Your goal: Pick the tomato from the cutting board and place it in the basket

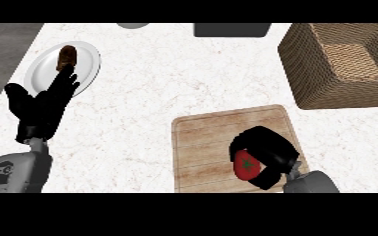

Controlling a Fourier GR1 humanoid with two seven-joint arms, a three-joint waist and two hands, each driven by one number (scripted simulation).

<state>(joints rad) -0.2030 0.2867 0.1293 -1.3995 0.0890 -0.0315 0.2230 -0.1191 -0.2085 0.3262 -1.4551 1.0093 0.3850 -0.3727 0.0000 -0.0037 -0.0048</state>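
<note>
Right robot hand (267,152) is curled around the round red tomato (246,166) on the pale wooden cutting board (203,145), lower right, so it might clip the brown woven basket's (314,75) near wall if carried low, while the left robot hand (40,105) rests open.

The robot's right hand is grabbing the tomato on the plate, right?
Not quite. In the head view the right hand curls its fingers round the tomato on the cutting board, not on the plate, which lies at the left.
</note>
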